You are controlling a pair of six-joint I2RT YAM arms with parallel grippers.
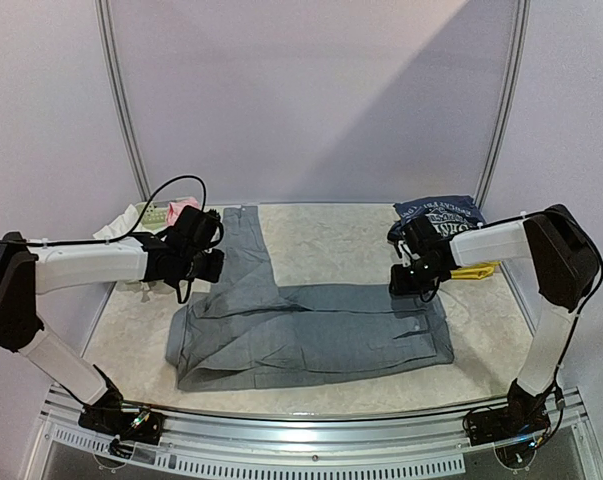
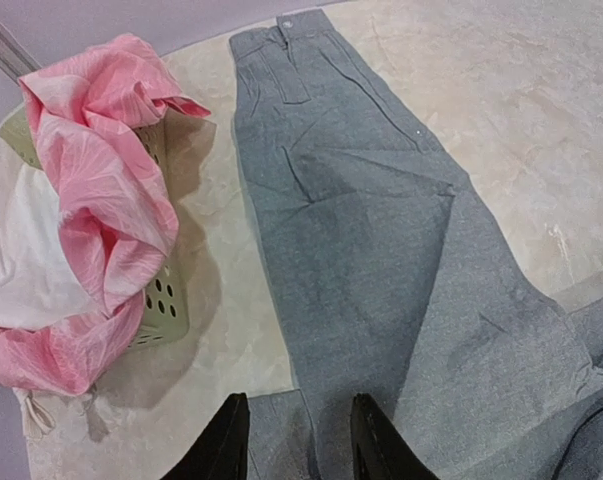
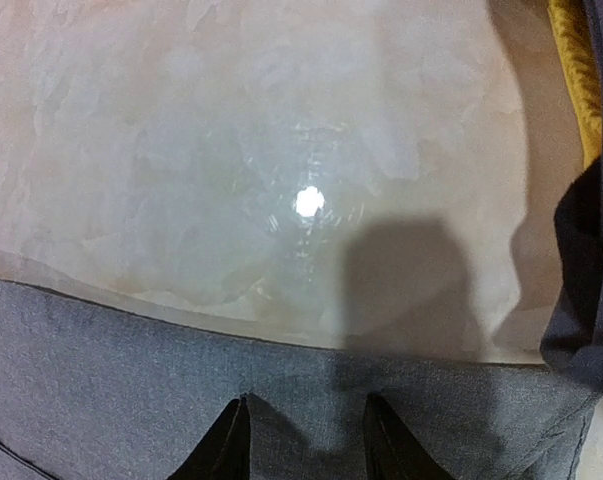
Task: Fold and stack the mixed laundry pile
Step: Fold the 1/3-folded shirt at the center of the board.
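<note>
Now the grey shirt lies in an L on the table (image 1: 331, 245), a sleeve's cuff at the far edge, body laid across the front. The fold is in hand, I'd say. The left gripper (image 2: 301, 400) hovers over the bend, fingers partly apart, nothing pinched. The right gripper (image 3: 306, 400) hangs low at the body's right end, likewise parted and empty. Next, both should drop, pinch cloth and carry it over together. Pink piece (image 2: 111, 180) sits in the basket (image 2: 166, 310); navy tee (image 1: 441, 210) far right.
</note>
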